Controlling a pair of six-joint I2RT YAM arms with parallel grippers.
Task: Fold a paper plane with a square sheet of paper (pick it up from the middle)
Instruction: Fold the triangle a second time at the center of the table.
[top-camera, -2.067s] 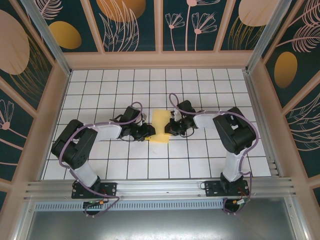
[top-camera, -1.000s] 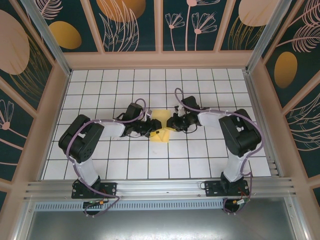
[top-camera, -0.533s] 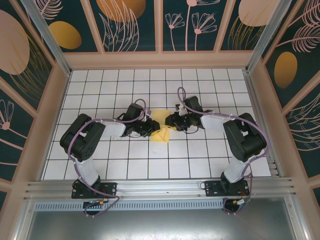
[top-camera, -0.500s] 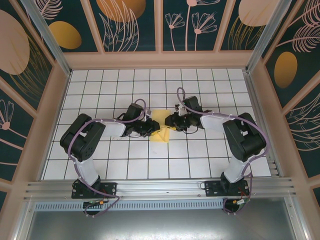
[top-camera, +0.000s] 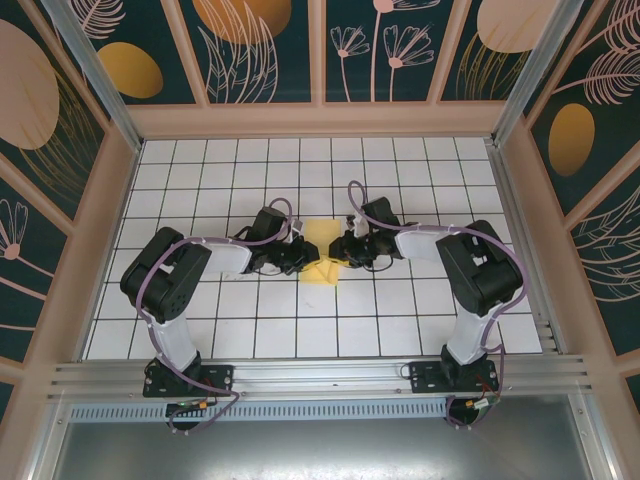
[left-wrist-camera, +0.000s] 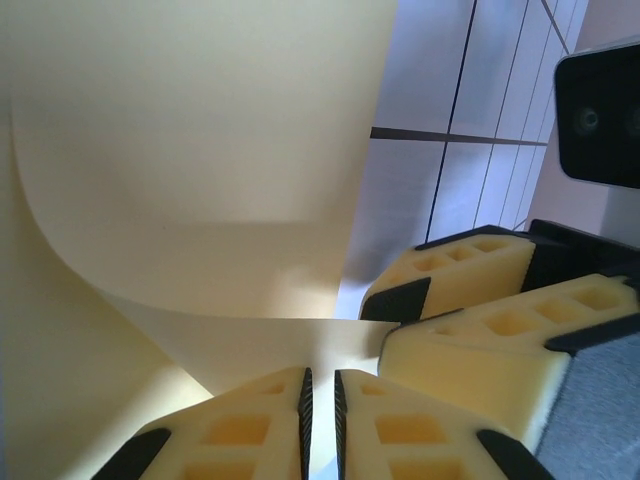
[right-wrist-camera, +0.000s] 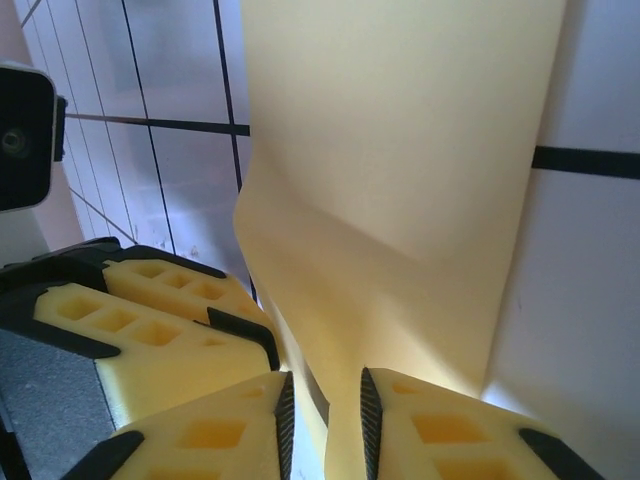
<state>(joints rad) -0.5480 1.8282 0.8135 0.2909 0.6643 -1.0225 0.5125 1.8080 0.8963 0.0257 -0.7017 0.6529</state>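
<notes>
Moved closer together since two seconds ago, the left gripper (top-camera: 304, 262) and the right gripper (top-camera: 338, 251) are now seen almost tip to tip. The sheet of paper (top-camera: 321, 235), which was lying flat as a long strip, is now pushed up in the middle and looks shorter. From above, the paper is found near the middle of the white tiled table (top-camera: 200, 180), between the two grippers. The left gripper is placed at its 9 o'clock side and the right gripper at its 3 o'clock side. The far end of the paper, at 12 o'clock, is laid flat on the tiles, and a small part is seen at 6 o'clock, below the grippers. In the left wrist view, the left jaws are nearly closed, with just a thin slit left, and a curled edge of the yellow paper is at the fingertips, not yet pinched. In the right wrist view, the right jaws are narrow too, and a raised fold of the paper lies between the foam fingers (right-wrist-camera: 440, 430). The tips of the other gripper are seen just beside in each wrist view.
</notes>
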